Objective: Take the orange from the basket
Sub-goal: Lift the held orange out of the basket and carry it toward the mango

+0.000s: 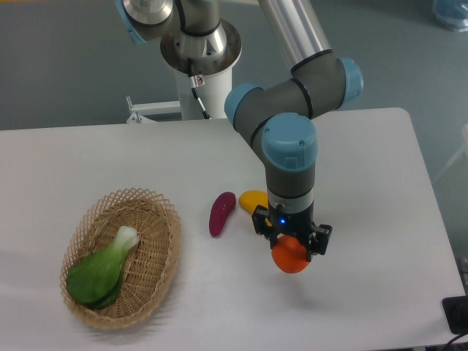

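The orange (291,256) is a small bright orange ball, held between the fingers of my gripper (292,247) over the white table, right of centre. The gripper is shut on it, and its black fingers hide the top of the fruit. The orange does not touch the table. The wicker basket (159,281) stands far to the left near the front edge, well apart from the gripper. It holds only a green leafy vegetable (102,270).
A purple eggplant-like piece (221,213) and a yellow mango-like fruit (253,199) lie on the table just left of the gripper, the yellow one partly behind the arm. The robot base (199,51) stands at the table's back edge.
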You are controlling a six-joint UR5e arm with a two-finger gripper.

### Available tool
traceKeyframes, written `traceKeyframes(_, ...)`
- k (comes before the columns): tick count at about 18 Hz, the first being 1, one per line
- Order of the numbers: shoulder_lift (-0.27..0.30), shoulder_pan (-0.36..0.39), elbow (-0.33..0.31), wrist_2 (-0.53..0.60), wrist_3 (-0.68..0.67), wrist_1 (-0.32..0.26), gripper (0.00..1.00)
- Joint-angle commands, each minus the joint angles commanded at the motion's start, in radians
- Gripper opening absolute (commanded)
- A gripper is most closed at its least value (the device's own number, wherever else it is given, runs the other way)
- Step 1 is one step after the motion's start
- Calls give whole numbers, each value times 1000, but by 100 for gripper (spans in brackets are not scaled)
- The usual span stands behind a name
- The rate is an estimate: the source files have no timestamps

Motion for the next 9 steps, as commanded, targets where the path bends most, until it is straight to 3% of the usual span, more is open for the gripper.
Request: traceKeyframes(9, -2, 5, 17, 12, 0, -26, 53)
